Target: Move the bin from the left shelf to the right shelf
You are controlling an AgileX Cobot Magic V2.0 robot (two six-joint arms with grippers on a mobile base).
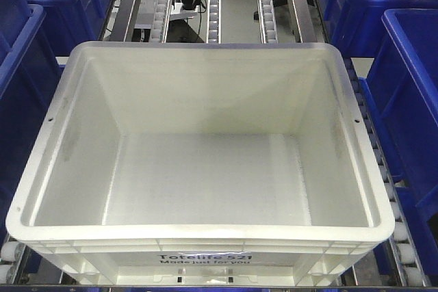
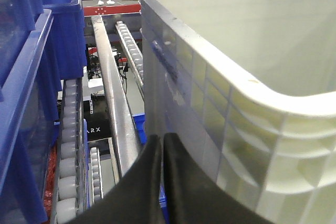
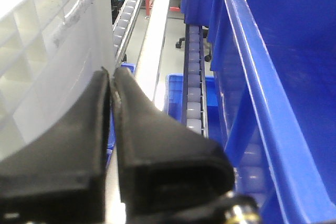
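White tote (image 1: 205, 234) on roller rails (image 1: 215, 5). L gripper (image 2: 161, 139) & R gripper (image 3: 110, 74) both closed, empty, flanking its walls. Transfer judged pending.

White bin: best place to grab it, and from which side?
Press inward on the ribbed band under the rim of both side walls, one gripper per side. The bin is far wider than either gripper; the left gripper and right gripper, both shut, sit beside those walls.
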